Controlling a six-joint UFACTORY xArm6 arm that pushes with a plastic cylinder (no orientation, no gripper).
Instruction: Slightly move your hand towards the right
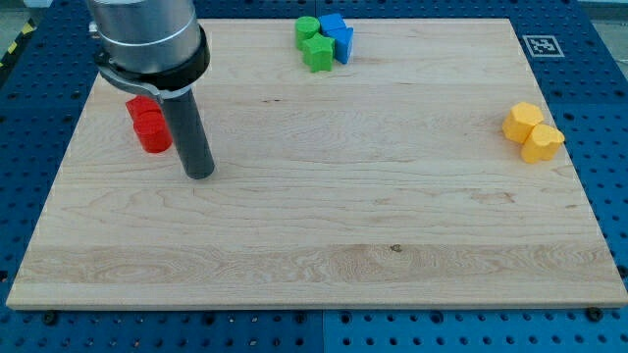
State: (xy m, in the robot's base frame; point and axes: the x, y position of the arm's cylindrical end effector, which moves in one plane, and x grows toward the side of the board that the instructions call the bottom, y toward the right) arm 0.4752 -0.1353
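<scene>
Now: surface [324, 235] is wooden, open through centre and bottom | tool is a bare dark rod holding nothing, my tip [200, 175] at left, just right of two red blocks [149, 125] | green blocks [314, 43], blue blocks [338, 35] at top edge | yellow blocks [532, 132] at right edge

On the board [294, 226] stood two red blocks [148, 125], two green [314, 43], two blue [338, 35] and two yellow [532, 131].

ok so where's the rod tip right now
My tip sits on the wooden board at the view's left, just right of and slightly below the red blocks, far from the green, blue and yellow clusters.
</scene>
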